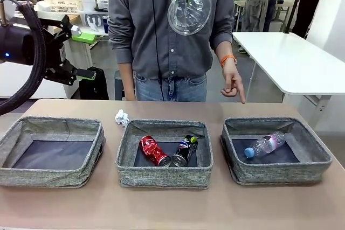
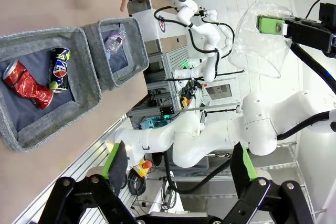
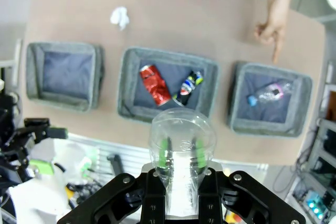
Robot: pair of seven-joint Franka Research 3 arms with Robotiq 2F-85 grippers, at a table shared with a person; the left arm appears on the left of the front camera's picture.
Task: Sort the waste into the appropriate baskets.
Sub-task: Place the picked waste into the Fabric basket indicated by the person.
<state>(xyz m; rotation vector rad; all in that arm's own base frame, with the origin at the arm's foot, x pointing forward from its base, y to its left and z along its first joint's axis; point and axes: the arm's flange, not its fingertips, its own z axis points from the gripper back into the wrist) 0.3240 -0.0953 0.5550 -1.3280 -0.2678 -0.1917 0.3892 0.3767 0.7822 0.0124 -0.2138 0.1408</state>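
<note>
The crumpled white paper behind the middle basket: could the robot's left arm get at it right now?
Probably yes. The left gripper is open and holds nothing, and the crumpled white paper lies alone on the bare table, with nothing over it. The arm is raised well away, though.

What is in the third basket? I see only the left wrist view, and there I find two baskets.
Observer: The left basket holds no waste; its dark bottom is bare.
Operator: Does any waste lie on the table itself?
Observer: Yes. The crumpled white paper lies on the table, just behind the far left corner of the middle basket.
Operator: Over which basket does the cup hang?
Observer: In the right wrist view the clear plastic cup, clamped in the right gripper, lines up with the middle basket's near rim, not with the basket that holds the bottle.
</note>
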